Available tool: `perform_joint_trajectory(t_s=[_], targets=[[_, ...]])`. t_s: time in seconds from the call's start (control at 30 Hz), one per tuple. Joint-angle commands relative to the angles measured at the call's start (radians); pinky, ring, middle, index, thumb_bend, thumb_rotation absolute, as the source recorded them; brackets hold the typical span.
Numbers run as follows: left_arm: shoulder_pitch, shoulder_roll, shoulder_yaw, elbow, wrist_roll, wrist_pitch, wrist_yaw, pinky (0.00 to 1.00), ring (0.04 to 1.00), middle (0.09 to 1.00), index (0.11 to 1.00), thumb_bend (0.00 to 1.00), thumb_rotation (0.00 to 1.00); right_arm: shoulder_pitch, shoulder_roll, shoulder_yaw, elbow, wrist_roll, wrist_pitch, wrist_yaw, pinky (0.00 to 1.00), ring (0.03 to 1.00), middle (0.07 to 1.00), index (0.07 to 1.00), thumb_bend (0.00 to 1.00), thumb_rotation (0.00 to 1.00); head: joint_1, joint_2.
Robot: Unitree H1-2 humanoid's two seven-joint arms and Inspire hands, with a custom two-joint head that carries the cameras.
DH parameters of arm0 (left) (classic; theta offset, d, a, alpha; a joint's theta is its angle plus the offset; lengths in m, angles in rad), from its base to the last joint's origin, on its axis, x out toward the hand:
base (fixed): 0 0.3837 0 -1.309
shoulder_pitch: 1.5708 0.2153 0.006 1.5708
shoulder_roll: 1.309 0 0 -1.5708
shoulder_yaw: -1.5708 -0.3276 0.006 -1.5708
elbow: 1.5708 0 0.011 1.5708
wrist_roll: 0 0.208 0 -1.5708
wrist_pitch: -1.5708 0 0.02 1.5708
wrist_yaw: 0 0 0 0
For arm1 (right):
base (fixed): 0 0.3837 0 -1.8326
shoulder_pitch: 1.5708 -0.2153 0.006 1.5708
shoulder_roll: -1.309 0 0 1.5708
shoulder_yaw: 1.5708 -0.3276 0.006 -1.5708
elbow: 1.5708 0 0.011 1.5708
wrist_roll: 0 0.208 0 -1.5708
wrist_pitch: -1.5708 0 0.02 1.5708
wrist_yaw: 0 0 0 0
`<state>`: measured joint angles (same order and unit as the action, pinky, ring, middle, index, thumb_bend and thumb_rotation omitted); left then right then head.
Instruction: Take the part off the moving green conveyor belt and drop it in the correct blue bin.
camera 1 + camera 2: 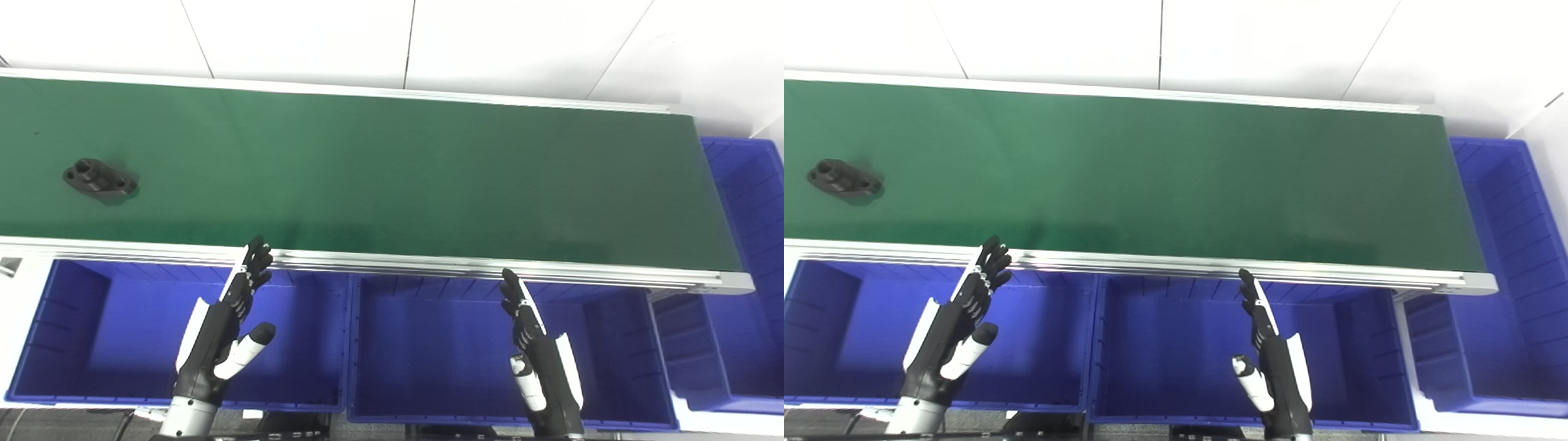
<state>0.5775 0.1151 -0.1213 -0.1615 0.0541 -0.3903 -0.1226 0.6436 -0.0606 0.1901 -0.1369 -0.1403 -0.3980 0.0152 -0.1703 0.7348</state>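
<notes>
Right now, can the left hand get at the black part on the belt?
Probably yes. The left hand is open over a blue bin, and the part lies on the belt ahead and to its left, with nothing between them.

- Part [99, 179]: a black, flat-based piece with a raised round boss and a hole in each end lobe, lying flat at the far left of the belt, long side slanted.
- Belt [392, 177]: dark green, running left to right, edged by silver rails.
- Bins: left [79, 373] and middle [465, 392] lie below the belt's near rail, a third [744, 202] at its right end; all blue and open-topped.
</notes>
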Motion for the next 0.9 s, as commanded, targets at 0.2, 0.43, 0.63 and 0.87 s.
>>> perform_joint_trajectory(t_s=[0.2, 0.43, 0.63, 0.87], targets=[[0.001, 0.0, -0.004, -0.001, 0.0, -0.053, 0.004, 0.91, 0.945, 0.964, 0.976, 0.87, 0.84, 0.0, -0.004, 0.003, 0.001, 0.02, -0.064, 0.001, 0.96, 0.968, 0.981, 0.965, 0.89, 0.97, 0.02, -0.055], [-0.011, -0.013, -0.017, 0.059, 0.014, -0.078, 0.02, 0.87, 0.928, 0.944, 0.961, 0.86, 0.84, -0.019, -0.021, 0.004, 0.064, 0.036, -0.072, -0.005, 0.96, 0.963, 0.977, 0.968, 0.9, 0.97, 0.071, -0.155], [-0.024, -0.025, -0.034, 0.093, 0.03, -0.079, 0.042, 0.83, 0.907, 0.917, 0.928, 0.84, 0.82, -0.036, -0.04, 0.001, 0.098, 0.049, -0.072, -0.013, 0.94, 0.955, 0.972, 0.968, 0.9, 0.97, 0.115, -0.203], [-0.046, -0.03, -0.067, 0.144, 0.024, -0.079, 0.065, 0.8, 0.876, 0.901, 0.902, 0.85, 0.79, -0.053, -0.066, 0.001, 0.133, 0.058, -0.072, -0.024, 0.94, 0.968, 0.994, 0.987, 0.89, 0.98, 0.184, -0.277]])
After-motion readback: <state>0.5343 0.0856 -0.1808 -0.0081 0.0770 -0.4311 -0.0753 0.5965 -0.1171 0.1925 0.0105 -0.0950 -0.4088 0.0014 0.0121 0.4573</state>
